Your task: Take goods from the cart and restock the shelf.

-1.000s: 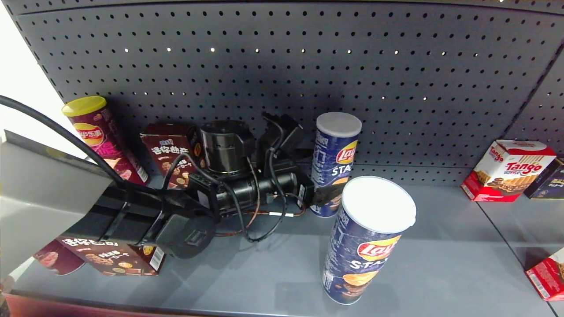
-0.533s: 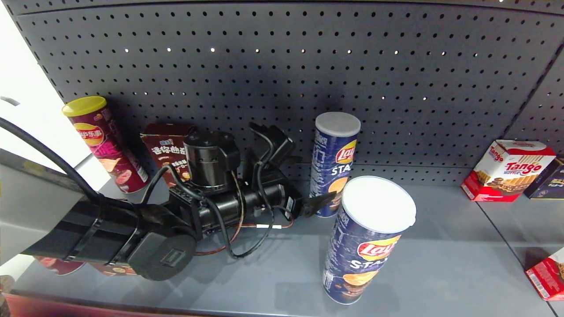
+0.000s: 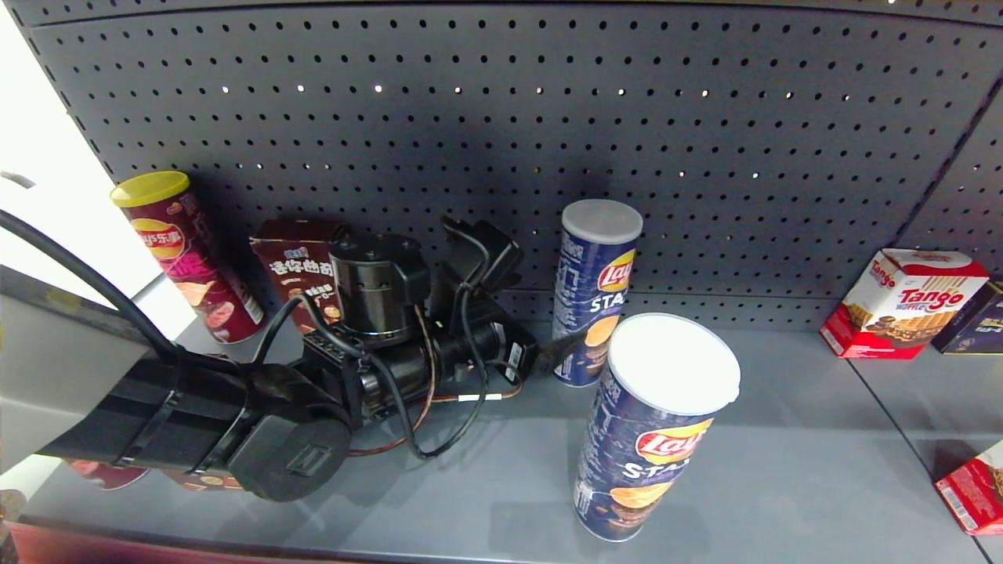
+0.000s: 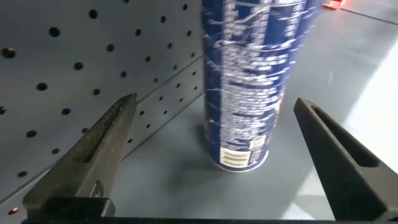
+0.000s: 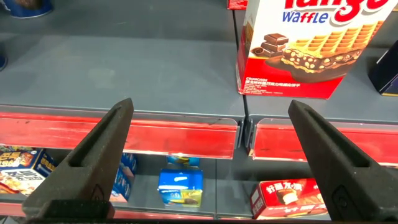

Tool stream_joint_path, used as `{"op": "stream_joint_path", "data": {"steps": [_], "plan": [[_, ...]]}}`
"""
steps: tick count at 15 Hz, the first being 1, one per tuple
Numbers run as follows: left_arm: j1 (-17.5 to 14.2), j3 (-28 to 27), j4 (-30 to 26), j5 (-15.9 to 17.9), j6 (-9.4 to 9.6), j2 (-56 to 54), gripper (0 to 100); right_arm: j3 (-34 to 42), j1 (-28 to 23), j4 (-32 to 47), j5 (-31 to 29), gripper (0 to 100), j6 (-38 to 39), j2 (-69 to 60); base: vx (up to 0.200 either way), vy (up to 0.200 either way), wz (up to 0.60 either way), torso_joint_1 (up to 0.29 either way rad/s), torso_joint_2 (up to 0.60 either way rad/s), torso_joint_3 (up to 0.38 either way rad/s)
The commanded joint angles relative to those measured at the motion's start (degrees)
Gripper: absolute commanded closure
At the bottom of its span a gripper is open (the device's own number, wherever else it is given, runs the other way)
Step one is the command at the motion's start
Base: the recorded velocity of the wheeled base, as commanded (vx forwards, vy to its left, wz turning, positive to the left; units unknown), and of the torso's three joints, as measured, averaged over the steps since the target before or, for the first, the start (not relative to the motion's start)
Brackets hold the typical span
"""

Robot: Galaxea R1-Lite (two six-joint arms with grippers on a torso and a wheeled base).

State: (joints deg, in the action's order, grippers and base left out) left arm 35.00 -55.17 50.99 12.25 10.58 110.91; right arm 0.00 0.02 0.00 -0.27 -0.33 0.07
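Note:
A blue chip can [image 3: 593, 291] with a grey lid stands upright on the grey shelf [image 3: 791, 470], close to the pegboard back wall. My left gripper [image 3: 566, 346] lies low on the shelf just left of that can, open, with nothing held. In the left wrist view the same can [image 4: 249, 81] stands free a little beyond the open left gripper [image 4: 214, 106]. A second, nearer blue can [image 3: 652, 427] with a white lid stands in front. My right gripper [image 5: 209, 107] is open before the shelf's red front edge [image 5: 155, 140].
A maroon can with a yellow lid [image 3: 184, 258] and a brown cookie box [image 3: 296, 265] stand behind my left arm. A waffle box [image 3: 909, 304] and a red box [image 3: 972, 486] sit at the right. In the right wrist view, the waffle box [image 5: 305, 43] is on the shelf, with small goods [image 5: 180, 186] below.
My left gripper has stayed open beside the rear blue can and drawn back a little to the left. The can stays standing by the back wall.

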Motion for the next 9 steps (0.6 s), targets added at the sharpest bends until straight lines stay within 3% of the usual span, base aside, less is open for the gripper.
{"op": "stream_joint_path", "data": {"steps": [1,9], "plan": [[-0.2,0.1,-0.1,-0.4,-0.03,0.0,0,0.0,0.1,0.0,0.1,0,0.0,0.0,0.000,0.000,0.00,0.000,0.00,0.000],[-0.6,0.3,-0.1,-5.0,-1.00,0.1,0,0.0,0.1,0.0,0.0,0,0.0,0.0,0.000,0.000,0.00,0.000,0.00,0.000]]}}
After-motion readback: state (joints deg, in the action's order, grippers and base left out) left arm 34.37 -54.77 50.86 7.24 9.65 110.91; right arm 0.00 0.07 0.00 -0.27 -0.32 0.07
